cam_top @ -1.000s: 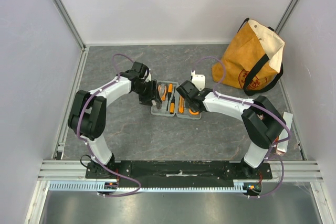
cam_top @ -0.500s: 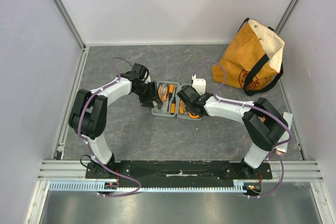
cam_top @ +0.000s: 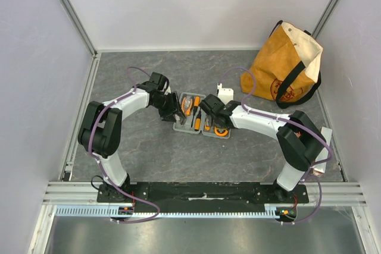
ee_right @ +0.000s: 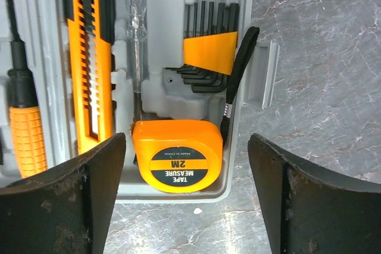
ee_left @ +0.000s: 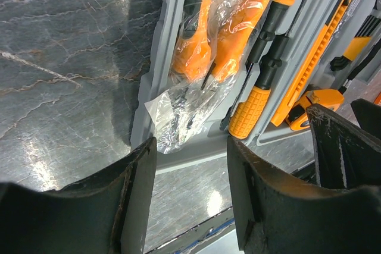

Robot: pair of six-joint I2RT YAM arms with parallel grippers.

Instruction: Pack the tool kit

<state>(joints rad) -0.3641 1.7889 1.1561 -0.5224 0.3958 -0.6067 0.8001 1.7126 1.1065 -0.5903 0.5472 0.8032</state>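
Observation:
The tool kit (cam_top: 186,129) lies open and flat at the table's centre, a grey case with orange-and-black tools in its slots. My left gripper (cam_top: 172,113) hovers at its left edge, open, with only table and the case rim (ee_left: 149,87) between its fingers (ee_left: 134,194). Plastic-wrapped pliers (ee_left: 220,34) and a screwdriver (ee_left: 253,108) sit in that half. My right gripper (cam_top: 209,113) is wide open over the right half. The tape measure (ee_right: 177,156) sits in its slot between the fingers (ee_right: 89,194), untouched, beside the knife (ee_right: 89,57) and hex keys (ee_right: 205,52).
A tan canvas bag (cam_top: 284,66) with black straps stands at the back right. Walls with aluminium rails (cam_top: 77,123) close the table on three sides.
My right jaws have spread much wider around the tape measure, which stays in its slot. The left gripper has edged along the case's left side.

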